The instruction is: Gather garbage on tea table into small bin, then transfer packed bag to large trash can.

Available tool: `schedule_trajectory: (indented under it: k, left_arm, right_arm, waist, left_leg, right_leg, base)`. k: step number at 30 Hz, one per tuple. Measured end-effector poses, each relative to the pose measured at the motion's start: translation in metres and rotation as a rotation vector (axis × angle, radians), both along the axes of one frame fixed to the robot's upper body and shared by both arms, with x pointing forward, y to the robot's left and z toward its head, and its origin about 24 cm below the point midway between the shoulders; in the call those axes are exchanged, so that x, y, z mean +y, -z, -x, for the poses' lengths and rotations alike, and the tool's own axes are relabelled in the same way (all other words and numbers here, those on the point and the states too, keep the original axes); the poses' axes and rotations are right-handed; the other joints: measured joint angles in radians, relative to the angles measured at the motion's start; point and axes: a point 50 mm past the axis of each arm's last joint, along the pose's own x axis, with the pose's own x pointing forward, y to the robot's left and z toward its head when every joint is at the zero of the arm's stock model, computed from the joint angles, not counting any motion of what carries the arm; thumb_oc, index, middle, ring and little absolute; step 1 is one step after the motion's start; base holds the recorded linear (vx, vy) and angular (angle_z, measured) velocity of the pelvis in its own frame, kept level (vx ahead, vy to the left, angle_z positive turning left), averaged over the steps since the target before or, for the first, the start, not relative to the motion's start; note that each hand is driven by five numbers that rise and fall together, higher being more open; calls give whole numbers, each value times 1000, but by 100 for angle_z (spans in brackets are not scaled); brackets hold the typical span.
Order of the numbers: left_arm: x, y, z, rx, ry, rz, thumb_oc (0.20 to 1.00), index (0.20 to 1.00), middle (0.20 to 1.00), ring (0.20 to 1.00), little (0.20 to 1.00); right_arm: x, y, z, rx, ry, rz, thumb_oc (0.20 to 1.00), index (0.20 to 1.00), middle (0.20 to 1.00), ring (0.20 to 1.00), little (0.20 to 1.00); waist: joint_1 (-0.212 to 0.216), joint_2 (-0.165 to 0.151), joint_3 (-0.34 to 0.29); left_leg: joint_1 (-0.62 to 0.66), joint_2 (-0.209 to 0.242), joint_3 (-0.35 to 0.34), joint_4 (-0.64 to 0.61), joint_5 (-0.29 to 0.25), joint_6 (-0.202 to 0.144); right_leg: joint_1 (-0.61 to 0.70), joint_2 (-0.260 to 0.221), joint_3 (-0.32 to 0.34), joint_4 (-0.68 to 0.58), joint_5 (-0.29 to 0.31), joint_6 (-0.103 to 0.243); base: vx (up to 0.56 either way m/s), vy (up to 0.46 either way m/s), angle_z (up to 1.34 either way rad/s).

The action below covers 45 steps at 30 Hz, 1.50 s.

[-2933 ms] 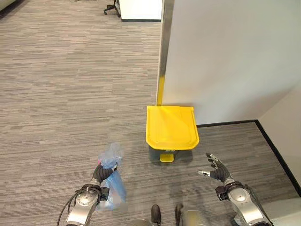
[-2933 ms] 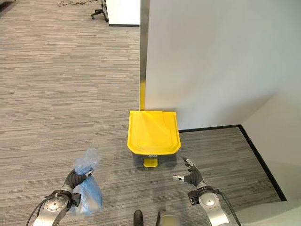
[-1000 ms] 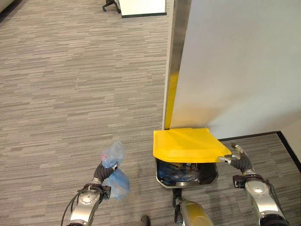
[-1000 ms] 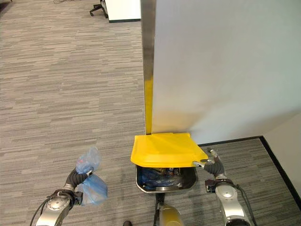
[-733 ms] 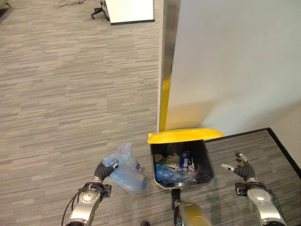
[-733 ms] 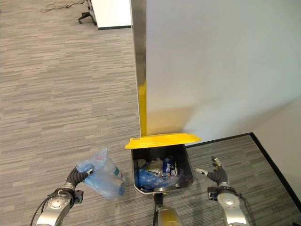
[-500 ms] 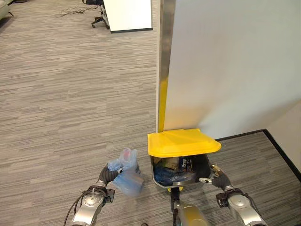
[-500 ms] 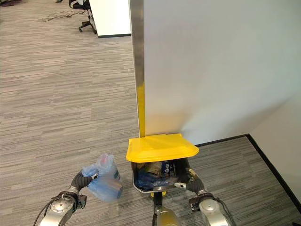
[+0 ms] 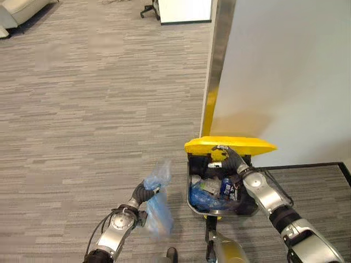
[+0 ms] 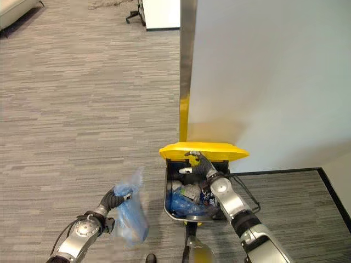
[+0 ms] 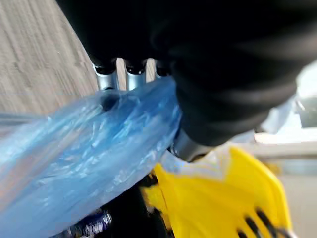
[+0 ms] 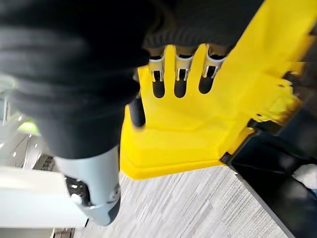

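The large trash can (image 9: 190,189) is dark with a yellow lid (image 9: 230,146) tipped up, and rubbish shows inside. My right hand (image 9: 229,160) reaches under the lid's front edge. In the right wrist view its fingers (image 12: 178,74) lie straight against the yellow lid (image 12: 213,114). Left of the can, my left hand (image 9: 143,193) is shut on the neck of the packed blue bag (image 9: 159,212), which hangs just above the carpet. The left wrist view shows the blue bag (image 11: 89,144) pinched under the fingers (image 11: 106,79), with the yellow lid (image 11: 213,198) beyond.
The can stands against a white wall panel (image 9: 285,71) with a metal post (image 9: 219,60) that has a yellow strip at its base. A black baseboard (image 9: 307,166) runs to the right. Open grey carpet (image 9: 82,109) spreads to the left. A chair base (image 9: 147,9) stands far back.
My right hand has moved from the can's front right corner up under the lid, which stands higher now. The bag stays in my left hand beside the can. The camera has shifted.
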Motion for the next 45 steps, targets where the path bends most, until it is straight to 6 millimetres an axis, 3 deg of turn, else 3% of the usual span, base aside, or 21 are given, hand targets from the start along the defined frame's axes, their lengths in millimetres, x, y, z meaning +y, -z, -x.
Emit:
schedule_trajectory:
  k: [7,10,14,20,24,26,27,28,31,34,39,45]
  left_arm:
    - [-49,-60,-42,-227,273,24,200,200,200,200,200]
    - [-79,-95,-61,-351,389,50,200,200,200,200,200]
    - [-108,-124,-86,-436,457,26,200,200,200,200,200]
    - [-102,-123,-130,-394,330,-188,200,200,200,200,200]
    - [-99,-110,-138,-336,295,-326,200,200,200,200,200]
    - [-101,-106,-137,-321,300,-341,200,200,200,200,200]
    - [-103,-104,-137,-319,304,-354,322,322,322,322,322]
    - [-104,-103,-137,-317,306,-365,1000,1000,1000,1000,1000]
    - [-101,-101,-138,-312,301,-413,1000,1000,1000,1000,1000]
    - [-97,-102,-139,-331,288,-455,1000,1000,1000,1000,1000]
    - [-85,-103,-141,-337,248,-457,1000,1000,1000,1000,1000]
    - [-65,-112,-134,-396,140,-317,1000,1000,1000,1000,1000]
  right_arm:
    - [-16,-24,-31,-37,83,78,1000,1000,1000,1000,1000]
    - [-25,-53,-50,-101,104,148,1000,1000,1000,1000,1000]
    - [-13,-96,-70,-216,75,207,1000,1000,1000,1000,1000]
    - [9,-161,-88,-385,37,276,1000,1000,1000,1000,1000]
    - [19,-193,-90,-485,35,269,1000,1000,1000,1000,1000]
    - [23,-197,-89,-502,29,251,1000,1000,1000,1000,1000]
    - [27,-197,-88,-511,19,251,1000,1000,1000,1000,1000]
    - [30,-199,-86,-524,8,248,1000,1000,1000,1000,1000]
    - [46,-211,-78,-589,-54,197,1000,1000,1000,1000,1000]
    - [54,-208,-73,-602,-94,184,1000,1000,1000,1000,1000]
    - [52,-193,-70,-578,-107,176,1000,1000,1000,1000,1000]
    - [37,-155,-60,-499,-97,156,1000,1000,1000,1000,1000]
  waist:
    - [-2,-25,71]
    - [-6,-37,108]
    - [-45,-57,143]
    - [-110,-66,226]
    - [-135,-64,252]
    - [-144,-65,265]
    - [-146,-63,268]
    - [-150,-61,272]
    - [-170,-59,276]
    - [-170,-57,279]
    - [-164,-58,279]
    - [-138,-60,277]
  left_leg:
    - [-81,-23,1,61,-4,-2]
    - [-101,-38,19,86,-11,5]
    - [-170,-58,42,151,-27,13]
    - [-266,-68,88,273,-81,22]
    - [-340,-68,110,322,-99,25]
    - [-349,-67,111,327,-104,24]
    - [-351,-66,111,325,-104,24]
    - [-351,-66,111,325,-106,25]
    - [-371,-66,112,326,-106,26]
    - [-369,-63,110,324,-107,25]
    - [-359,-64,109,324,-107,26]
    - [-304,-62,96,328,-109,23]
  right_leg:
    - [-65,-27,3,37,5,-2]
    - [-91,-35,27,52,8,0]
    - [-146,-50,56,65,28,12]
    - [-209,-53,95,69,59,17]
    - [-269,-52,114,70,71,9]
    - [-276,-50,114,69,77,6]
    - [-278,-49,115,70,76,5]
    - [-279,-48,115,70,75,4]
    - [-298,-49,116,71,75,2]
    - [-298,-47,114,73,83,-12]
    - [-293,-52,113,92,80,-19]
    - [-234,-53,103,107,64,-20]
  base:
    - [-91,-36,3]
    - [-115,-13,-15]
    - [-97,-12,-13]
    - [-46,-18,-19]
    - [-12,-9,-12]
    - [0,0,0]
    - [0,0,0]
    - [0,0,0]
    - [0,0,0]
    - [0,0,0]
    - [0,0,0]
    - [-20,-15,5]
